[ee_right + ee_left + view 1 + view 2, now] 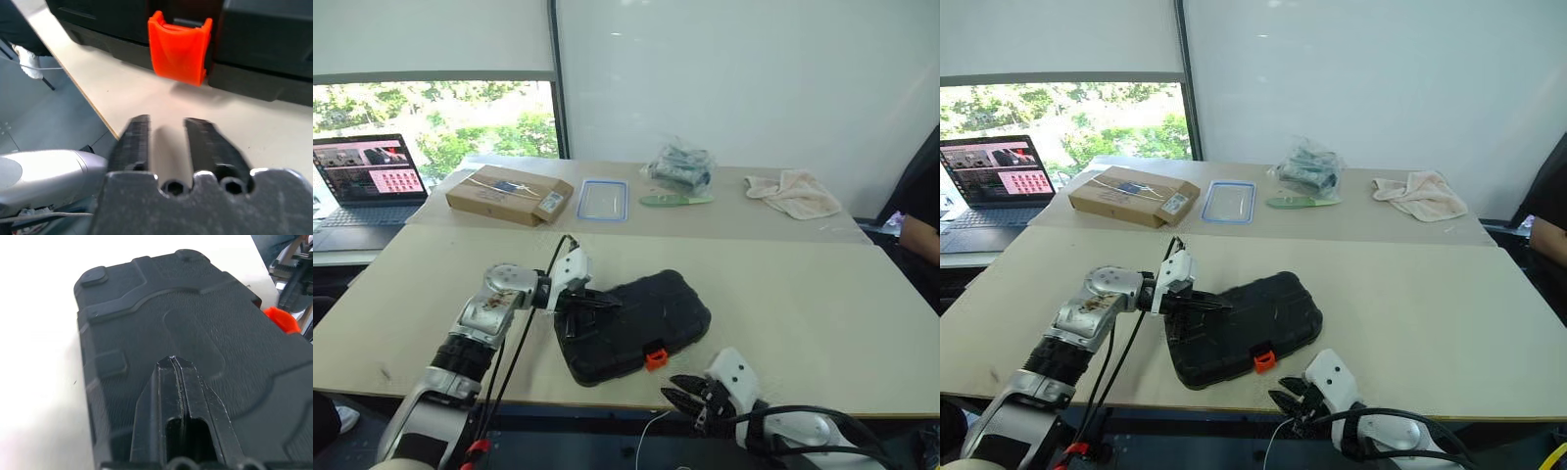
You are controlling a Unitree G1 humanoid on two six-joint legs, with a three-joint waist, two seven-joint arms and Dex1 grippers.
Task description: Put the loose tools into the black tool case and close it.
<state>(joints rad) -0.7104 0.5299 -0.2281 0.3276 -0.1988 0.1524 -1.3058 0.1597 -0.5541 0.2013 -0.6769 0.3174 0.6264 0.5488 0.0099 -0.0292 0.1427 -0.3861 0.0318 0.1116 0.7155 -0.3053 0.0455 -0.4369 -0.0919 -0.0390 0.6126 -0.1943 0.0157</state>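
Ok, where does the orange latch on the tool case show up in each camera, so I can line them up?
Left eye view: orange latch on the black tool case's near edge, low centre.
Right eye view: latch, same edge, low centre.
Left wrist view: latch partway along the lid's long side, right edge.
Right wrist view: latch, top centre, ahead of the right gripper.
Shared landmark: the case's textured lid.
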